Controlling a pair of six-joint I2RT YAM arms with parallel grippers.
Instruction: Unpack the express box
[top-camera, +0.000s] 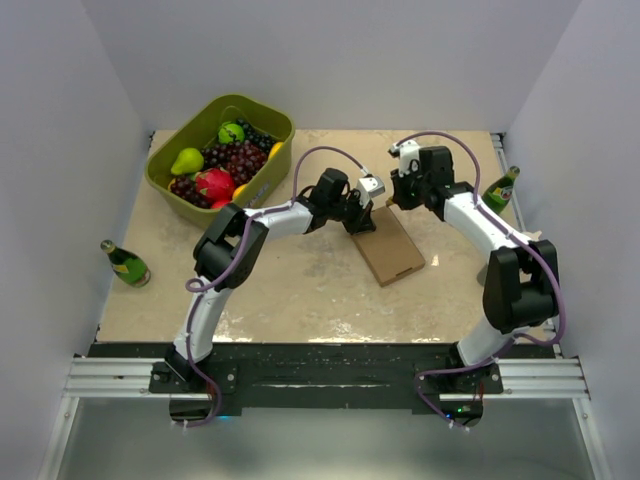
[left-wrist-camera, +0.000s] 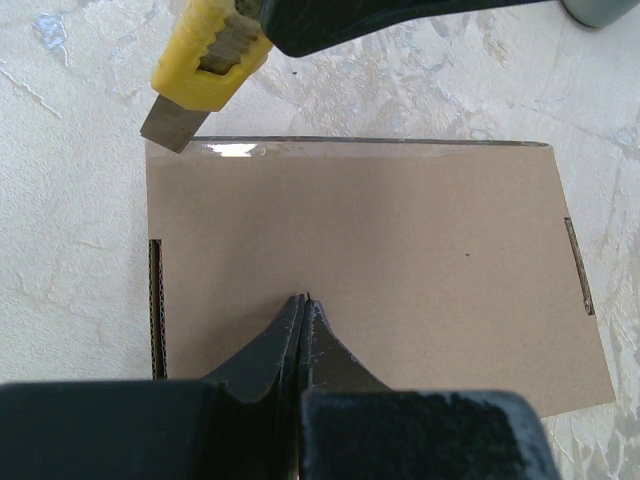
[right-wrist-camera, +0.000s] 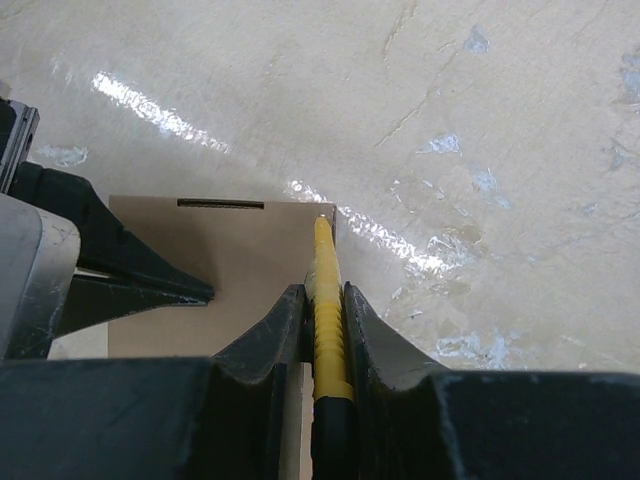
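on the counter (top-camera: 300, 290), express box (left-wrist-camera: 380, 260) seemingly pinned by clenched empty left gripper (left-wrist-camera: 303, 300), right gripper (right-wrist-camera: 325, 297) grasping yellow cutter (left-wrist-camera: 205, 60), blade at its corner for slitting.

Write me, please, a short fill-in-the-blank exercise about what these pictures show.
1. The right tool is shut on a ____ knife.
2. The left tool, its jaws ____, is over the box.
3. The green tub at the far left holds ____.
Missing words: yellow; shut; fruit.
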